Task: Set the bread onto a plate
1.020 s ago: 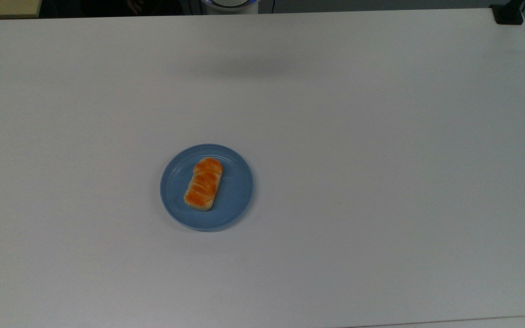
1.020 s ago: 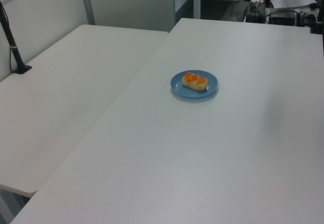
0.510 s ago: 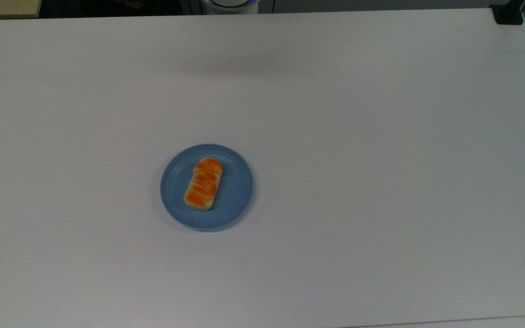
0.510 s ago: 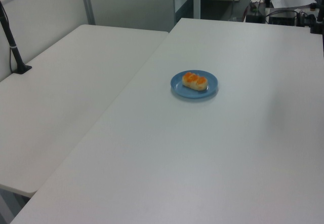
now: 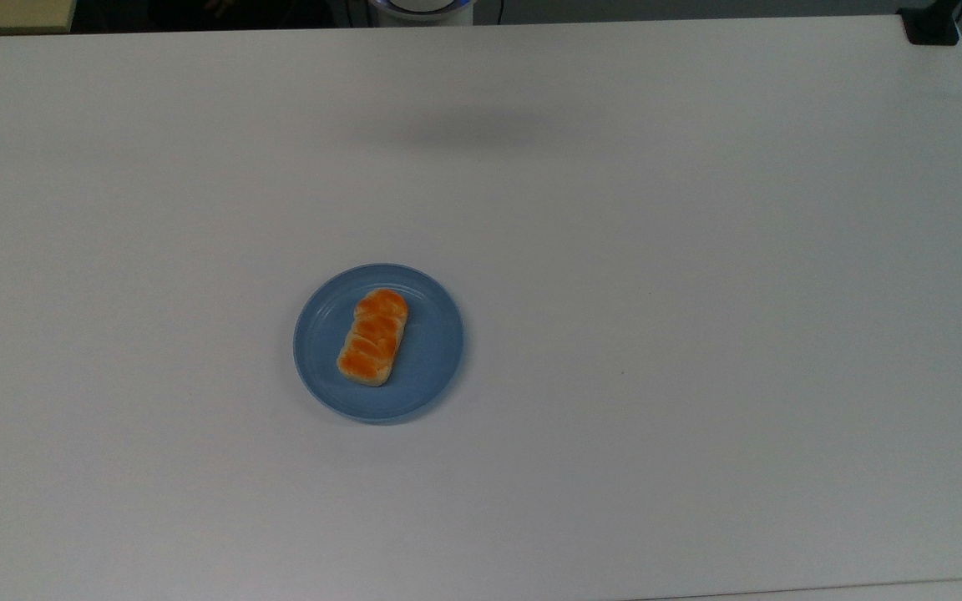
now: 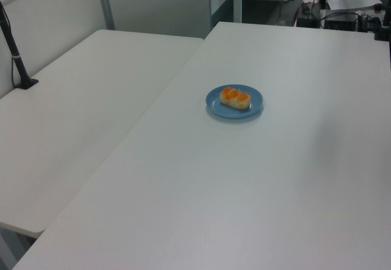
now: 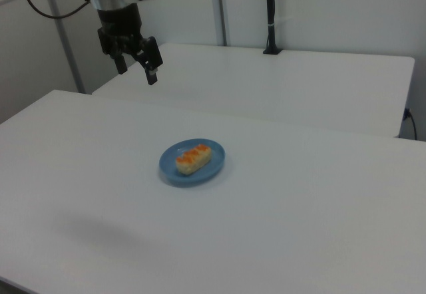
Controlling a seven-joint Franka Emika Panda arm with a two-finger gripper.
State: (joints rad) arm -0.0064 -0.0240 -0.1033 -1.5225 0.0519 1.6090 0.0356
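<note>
the braided bread loaf (image 5: 373, 337) lies flat inside the light-blue plate (image 5: 435, 367), while the gripper (image 7: 137, 61) hangs high and well apart, fingers spread and empty; the loaf looks light, probably soft and glossy-topped, best pinched across its pale long sides.

Orange-topped bread (image 5: 373, 337) lying flat on blue plate (image 5: 431, 367)

Light is even and soft, from overhead — the white desk (image 5: 698, 334) reads bright, greying toward the top view's edges. A diffuse shadow smudges it at 12 o'clock in the top view and at 8 o'clock in the right view. No glare; the left and right views look slightly soft.
</note>
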